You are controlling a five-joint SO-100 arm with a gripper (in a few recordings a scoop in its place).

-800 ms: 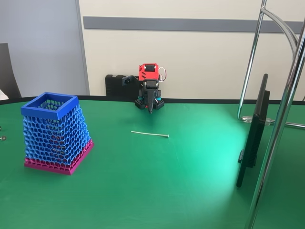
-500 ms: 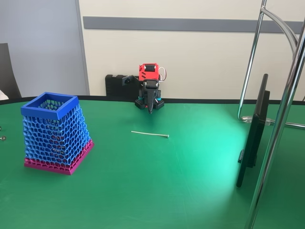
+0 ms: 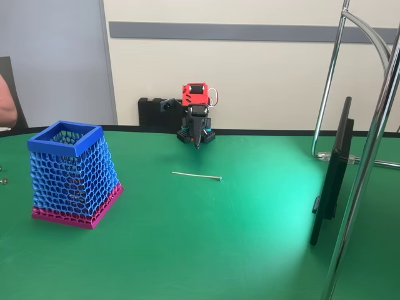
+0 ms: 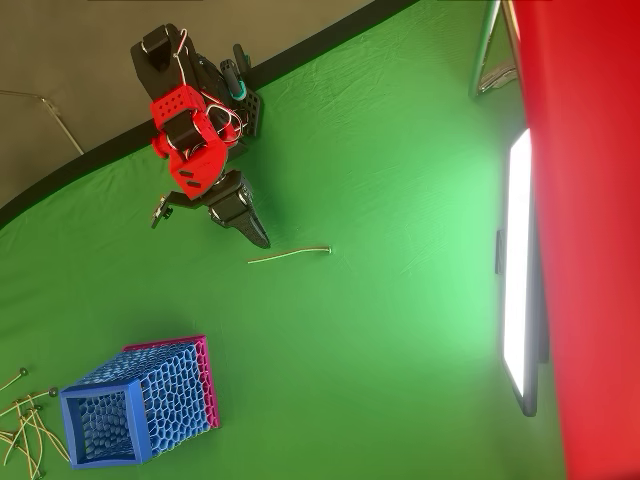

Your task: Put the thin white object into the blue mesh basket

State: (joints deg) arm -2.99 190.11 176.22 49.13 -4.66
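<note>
Green felt-looking table [image 3: 206, 250] with a curved black edge at the back, cream wall behind it with a grey strip running across, and a grey panel in the left corner of the fixed view. The red and black arm [image 3: 195, 106] sits folded up at the far edge of the table, with its gripper [image 3: 197, 142] pointing down at the surface; in the overhead view the gripper [image 4: 258, 236] tapers to one dark point, so the fingers look pressed together with nothing between them. The thin white object [image 3: 197, 176] lies flat on the green, out in the open just in front of the gripper tip, not touching it; from above the stick [image 4: 289, 254] lies right beside the tip, knob end away from the basket. The blue mesh basket [image 3: 65, 139] stands upright on its pink base, well off to the left in the fixed view, apart from the stick. A few more thin sticks [image 4: 22, 425] lie scattered beside the basket [image 4: 135, 446] in the overhead view. A dark screen [image 3: 334, 169] stands edge-on at the right, next to shiny chrome stand tubes [image 3: 369, 156]. There's a bit of a person [image 3: 6, 103] at the left edge.
</note>
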